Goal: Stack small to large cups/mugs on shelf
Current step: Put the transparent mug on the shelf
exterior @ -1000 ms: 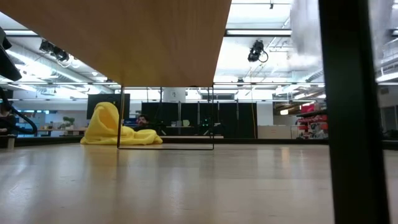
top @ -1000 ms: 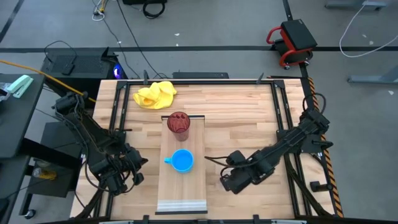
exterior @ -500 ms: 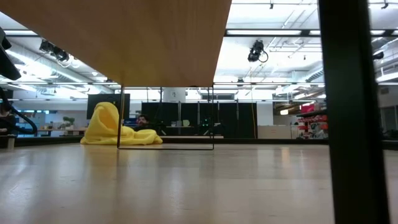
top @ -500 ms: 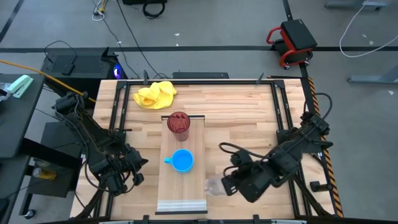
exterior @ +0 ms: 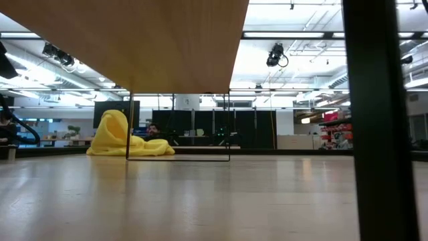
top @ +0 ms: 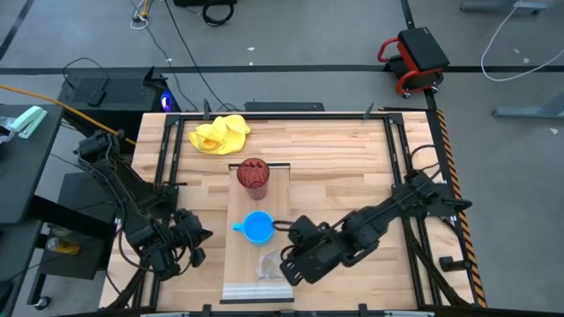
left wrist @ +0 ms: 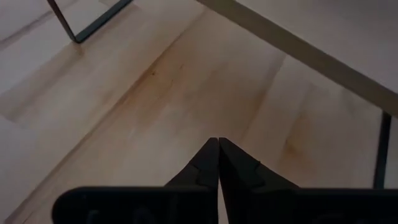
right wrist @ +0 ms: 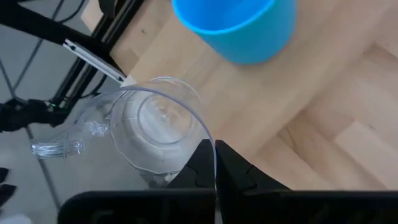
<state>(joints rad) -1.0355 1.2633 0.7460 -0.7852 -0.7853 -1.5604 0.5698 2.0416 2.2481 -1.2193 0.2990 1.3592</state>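
Pale shelf (top: 257, 295): right end effector (top: 284, 266) pinching glass cup (top: 269, 265) rim.

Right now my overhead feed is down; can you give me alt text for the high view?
The right pincer holds the clear glass cup over the near end of the pale board, just in front of the blue mug and the red tumbler. The left pincer waits at the table's left edge; a yellow cloth lies at the far side.

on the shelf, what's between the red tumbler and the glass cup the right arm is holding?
The blue mug. In the high view it stands on the shelf between the red tumbler and the clear glass cup, which the right end effector pinches by the rim.
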